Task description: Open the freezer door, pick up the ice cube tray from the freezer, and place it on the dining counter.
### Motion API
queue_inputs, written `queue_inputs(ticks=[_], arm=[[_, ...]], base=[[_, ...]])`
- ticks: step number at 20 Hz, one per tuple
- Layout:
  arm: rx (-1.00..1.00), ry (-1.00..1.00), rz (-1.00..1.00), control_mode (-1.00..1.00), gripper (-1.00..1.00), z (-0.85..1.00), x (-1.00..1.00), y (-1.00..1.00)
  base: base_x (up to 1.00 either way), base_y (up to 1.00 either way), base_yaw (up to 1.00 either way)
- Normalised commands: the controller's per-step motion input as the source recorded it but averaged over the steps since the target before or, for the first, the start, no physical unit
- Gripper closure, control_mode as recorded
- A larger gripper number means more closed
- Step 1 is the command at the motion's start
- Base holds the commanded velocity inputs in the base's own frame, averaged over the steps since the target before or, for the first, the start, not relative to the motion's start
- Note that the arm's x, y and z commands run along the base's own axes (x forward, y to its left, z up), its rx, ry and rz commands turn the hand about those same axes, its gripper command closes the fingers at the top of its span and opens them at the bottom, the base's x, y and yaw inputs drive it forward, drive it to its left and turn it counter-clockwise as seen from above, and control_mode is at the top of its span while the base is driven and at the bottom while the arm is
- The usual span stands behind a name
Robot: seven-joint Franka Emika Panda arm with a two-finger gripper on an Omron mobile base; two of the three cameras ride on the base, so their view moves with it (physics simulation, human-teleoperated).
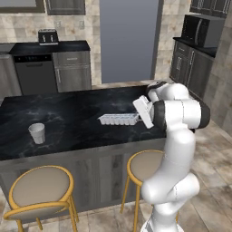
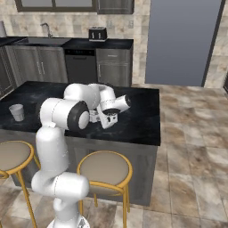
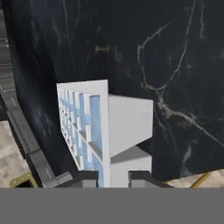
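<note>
The pale blue-white ice cube tray lies level and low over the black marble dining counter, near its front right edge; I cannot tell whether it touches the top. My gripper is shut on the tray's right end. In the hand view the tray runs away from the fingertips, with its rim pinched in my gripper. From the right base view my arm hides most of the tray on the counter. The tall grey freezer door stands behind the island.
A white cup stands on the counter's left part. Yellow-framed stools sit along the island's near side. A toaster and a black microwave rest on the back counters.
</note>
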Motion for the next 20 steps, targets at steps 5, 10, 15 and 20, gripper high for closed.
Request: queue_inputs(ticks=[5, 10, 15, 20], arm=[[0.0, 0.04, 0.05, -1.0, 1.0, -0.17, 0.23, 0.0], [0.0, 0.03, 0.03, -1.0, -1.0, 0.0, 0.0, 0.0], [0.0, 0.0, 0.0, -1.0, -1.0, 0.0, 0.0, 0.0], [0.0, 0.0, 0.0, -1.0, -1.0, 0.0, 0.0, 0.0]], base=[[0.0, 0.0, 0.0], [0.0, 0.0, 0.0], [0.0, 0.0, 0.0], [0.0, 0.0, 0.0]])
